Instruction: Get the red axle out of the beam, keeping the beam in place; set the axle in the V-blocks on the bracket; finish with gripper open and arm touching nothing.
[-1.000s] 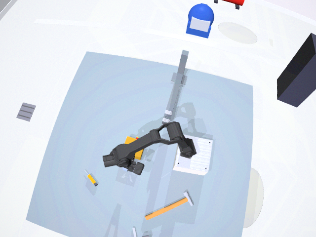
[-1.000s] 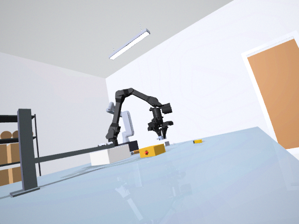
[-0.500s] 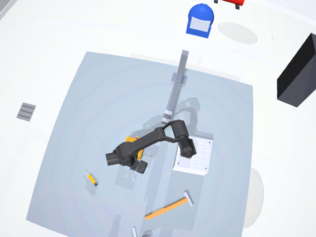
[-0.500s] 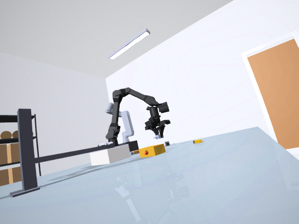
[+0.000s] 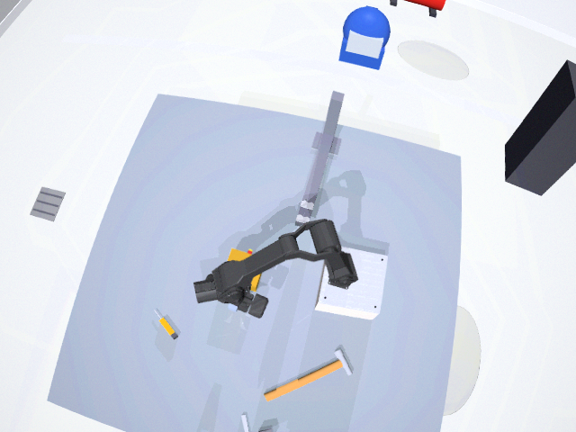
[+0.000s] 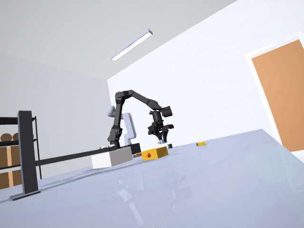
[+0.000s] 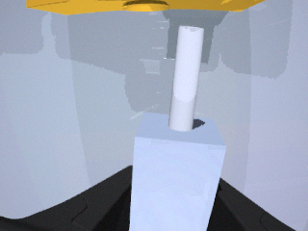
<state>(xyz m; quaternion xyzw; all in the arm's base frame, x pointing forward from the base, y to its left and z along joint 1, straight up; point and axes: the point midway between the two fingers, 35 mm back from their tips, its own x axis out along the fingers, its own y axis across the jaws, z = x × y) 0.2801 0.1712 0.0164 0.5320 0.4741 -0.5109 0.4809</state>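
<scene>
My gripper (image 6: 162, 140) (image 7: 171, 180) is shut on a pale blue block (image 5: 232, 308) (image 7: 175, 173) with a white pin (image 7: 188, 72) sticking out of its end. It hangs above the table beside the yellow beam (image 5: 239, 255) (image 6: 162, 152) (image 7: 96, 6). In the wrist view the pin's tip is just short of the beam's edge. The red axle's end (image 5: 250, 251) (image 6: 148, 155) shows at the beam's far side; the rest is hidden. The bracket (image 5: 322, 162) (image 6: 73, 155) is a long bar from a post, with pale V-blocks (image 5: 305, 204) at its free end, holding nothing visible.
A white box (image 5: 353, 297) (image 6: 100, 160) stands under the arm's base. A hammer (image 5: 302, 380) lies toward the lower part of the top view. A yellow-handled tool (image 5: 167, 327) (image 6: 201, 144) lies at the left there. The bracket's post (image 6: 28, 152) stands tall at its outer end.
</scene>
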